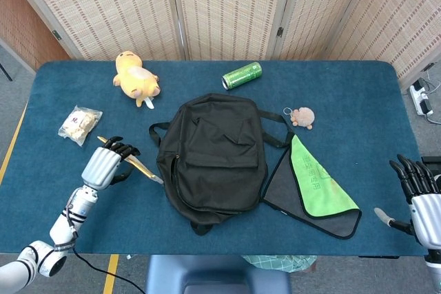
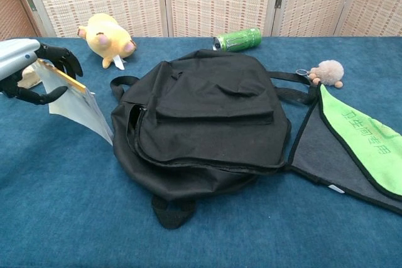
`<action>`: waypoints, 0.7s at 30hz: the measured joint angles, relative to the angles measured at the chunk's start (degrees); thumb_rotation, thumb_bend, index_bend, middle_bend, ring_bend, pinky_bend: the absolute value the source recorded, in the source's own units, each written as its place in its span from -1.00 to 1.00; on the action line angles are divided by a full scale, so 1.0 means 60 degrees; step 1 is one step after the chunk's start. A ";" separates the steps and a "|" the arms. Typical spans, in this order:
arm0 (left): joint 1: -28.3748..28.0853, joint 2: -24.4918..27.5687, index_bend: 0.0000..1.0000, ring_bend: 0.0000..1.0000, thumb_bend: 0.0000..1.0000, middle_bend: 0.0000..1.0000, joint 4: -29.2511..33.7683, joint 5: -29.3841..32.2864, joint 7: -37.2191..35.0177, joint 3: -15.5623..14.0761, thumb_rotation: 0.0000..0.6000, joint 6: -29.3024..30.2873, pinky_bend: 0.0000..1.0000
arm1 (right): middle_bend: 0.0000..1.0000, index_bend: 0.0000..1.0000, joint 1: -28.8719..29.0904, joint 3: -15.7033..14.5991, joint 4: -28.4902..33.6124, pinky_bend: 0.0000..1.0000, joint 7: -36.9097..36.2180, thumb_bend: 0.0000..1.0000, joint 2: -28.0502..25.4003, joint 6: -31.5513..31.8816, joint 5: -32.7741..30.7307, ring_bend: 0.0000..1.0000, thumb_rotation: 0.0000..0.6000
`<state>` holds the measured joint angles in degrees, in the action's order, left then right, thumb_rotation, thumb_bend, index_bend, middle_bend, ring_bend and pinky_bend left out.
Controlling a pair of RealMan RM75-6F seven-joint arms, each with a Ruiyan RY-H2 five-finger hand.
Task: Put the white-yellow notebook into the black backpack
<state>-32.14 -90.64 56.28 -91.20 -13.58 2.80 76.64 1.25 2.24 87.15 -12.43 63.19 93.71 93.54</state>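
Observation:
The black backpack (image 1: 212,160) (image 2: 207,123) lies flat in the middle of the blue table, its zip opening facing left. My left hand (image 1: 103,164) (image 2: 28,67) grips the white-yellow notebook (image 1: 134,166) (image 2: 78,106) by one end, just left of the backpack. The notebook slants down to the right, and its lower corner nearly reaches the backpack's left side. My right hand (image 1: 419,194) hovers at the table's far right edge, fingers spread and holding nothing; the chest view does not show it.
A yellow plush toy (image 1: 136,77) and a green can (image 1: 242,74) lie at the back. A snack packet (image 1: 79,124) sits at the left. A small fluffy keychain (image 1: 302,116) and a green-grey cloth (image 1: 313,184) lie right of the backpack.

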 measured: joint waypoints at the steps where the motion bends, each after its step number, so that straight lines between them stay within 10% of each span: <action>1: 0.0014 -0.0030 0.13 -0.08 0.01 0.06 -0.0035 -0.0013 -0.0009 0.0009 1.00 0.0077 -0.51 | -0.89 -0.99 0.0002 -0.0001 -0.0002 -1.00 -0.0002 -0.67 0.0000 -0.0001 0.0005 -0.90 1.00; 21: 0.0945 -0.0894 0.35 0.12 -0.01 0.30 -0.1469 -0.0716 -0.0554 -0.0105 1.00 0.2956 -0.29 | -0.89 -0.99 0.0353 -0.0179 0.0291 -1.00 0.0341 -0.67 -0.0009 -0.0391 0.0603 -0.90 1.00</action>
<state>-26.47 -96.00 47.47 -95.50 -16.91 2.17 94.38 3.37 1.16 88.90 -10.39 63.13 91.36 97.16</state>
